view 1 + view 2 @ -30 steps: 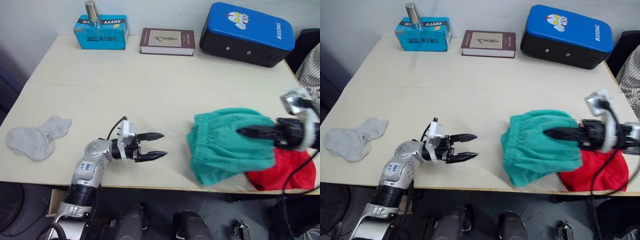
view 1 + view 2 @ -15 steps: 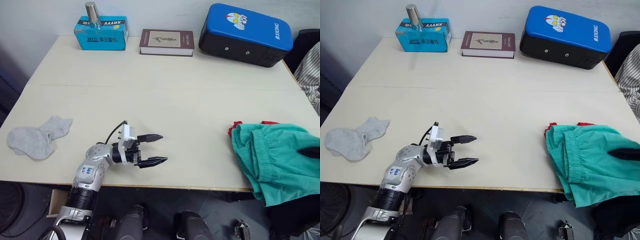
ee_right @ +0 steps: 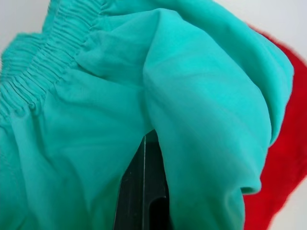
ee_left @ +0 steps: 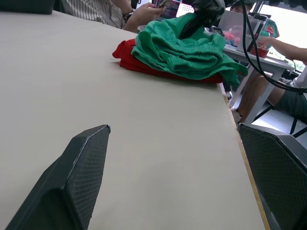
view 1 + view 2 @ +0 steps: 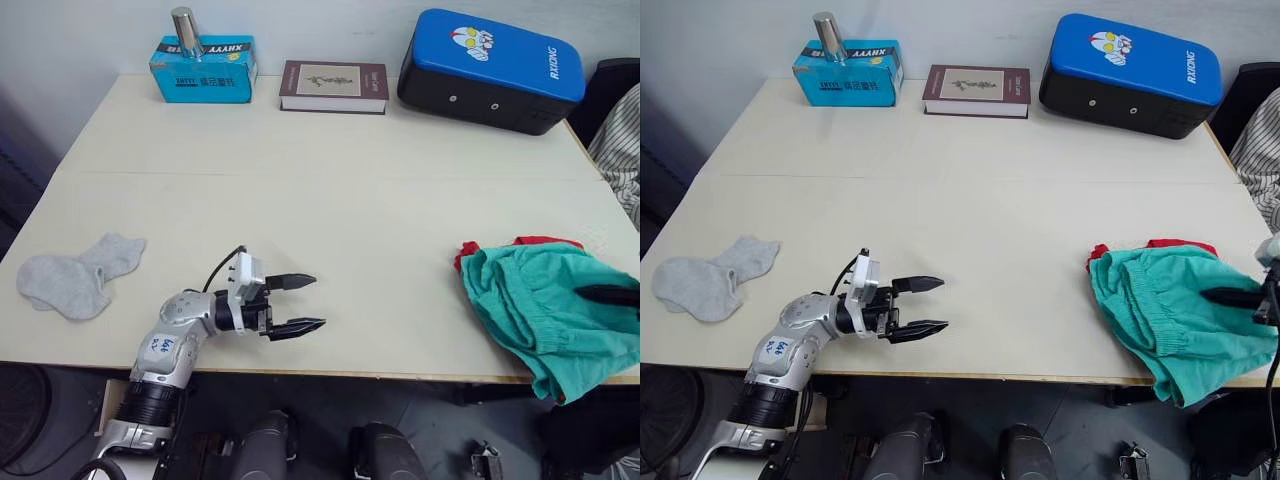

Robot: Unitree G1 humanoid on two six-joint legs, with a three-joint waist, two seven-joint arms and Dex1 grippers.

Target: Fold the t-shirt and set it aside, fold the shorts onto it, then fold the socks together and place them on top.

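Step in hand looks like the shorts onto the shirt. The teal-green soft cloth shorts with the gathered elastic waistband (image 5: 1175,318) sit bunched at the right front corner of the pale beige surface (image 5: 330,190), lying on top of the bright red cloth t-shirt (image 4: 144,63). Only a red rim shows past the far and left edges of the shorts. One corner of the shorts hangs over the surface's front edge.

The right gripper (image 5: 1232,297) is at the shorts, black fingers pointing left across the cloth. In the right wrist view a fold of green drapes over one finger (image 3: 144,191); I cannot tell whether the jaws are closed on cloth or just under it.

The left gripper (image 5: 297,304) hovers low over bare surface near the front edge, jaws open and empty, pointing right. It is well apart from the garments.

The pair of plain light grey short socks (image 5: 72,280) lies loose and overlapping at the far left of the surface, untouched.

My read: the shorts are on the pile but rumpled, not a neat fold. Next move calls for the right arm to free itself from the fold without dragging the shorts off the edge, then the left arm turns to the socks.
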